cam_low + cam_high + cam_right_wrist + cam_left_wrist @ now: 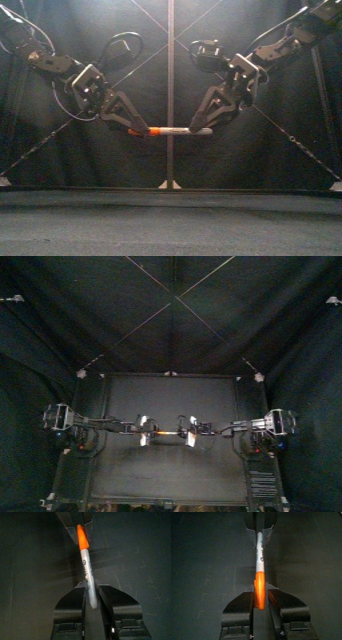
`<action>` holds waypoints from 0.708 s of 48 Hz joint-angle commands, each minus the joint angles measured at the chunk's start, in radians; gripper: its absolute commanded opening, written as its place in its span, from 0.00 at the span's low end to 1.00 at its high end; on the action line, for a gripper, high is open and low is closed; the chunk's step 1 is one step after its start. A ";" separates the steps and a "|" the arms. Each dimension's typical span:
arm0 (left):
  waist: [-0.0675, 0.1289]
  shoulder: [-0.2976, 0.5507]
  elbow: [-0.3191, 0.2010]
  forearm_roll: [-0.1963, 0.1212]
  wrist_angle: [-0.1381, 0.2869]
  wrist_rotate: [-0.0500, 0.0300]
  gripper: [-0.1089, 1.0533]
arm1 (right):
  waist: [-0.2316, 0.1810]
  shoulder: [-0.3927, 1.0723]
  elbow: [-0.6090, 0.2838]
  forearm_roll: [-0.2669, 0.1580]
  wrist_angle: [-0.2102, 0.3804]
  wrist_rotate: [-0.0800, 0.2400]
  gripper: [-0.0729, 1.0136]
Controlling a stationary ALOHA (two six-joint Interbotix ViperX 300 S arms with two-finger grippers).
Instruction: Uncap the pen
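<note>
The marker pen [166,131] hung level in the air over the middle of the table [160,225], clear of its surface and about midway between the left and right edges; the left gripper [138,128] was clamped on the orange cap [259,592], its jaws pressed against both sides; the right gripper [197,127] was closed around the pale barrel [87,572] at the opposite end; cap and barrel looked joined in one straight line; the two arms slanted down toward each other from either side.
</note>
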 commanded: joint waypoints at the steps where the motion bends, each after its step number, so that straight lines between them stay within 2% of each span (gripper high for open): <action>1: 0.012 -0.034 0.018 -0.002 0.008 -0.0031 0.52 | 0.003 -0.046 0.017 0.012 0.005 0.002 0.56; 14: 0.012 -0.089 0.071 -0.003 0.008 -0.0031 0.52 | 0.002 -0.092 0.069 0.034 0.005 0.002 0.56; 34: 0.003 -0.167 0.124 -0.002 0.008 -0.0031 0.52 | -0.003 -0.140 0.101 0.034 0.005 0.000 0.56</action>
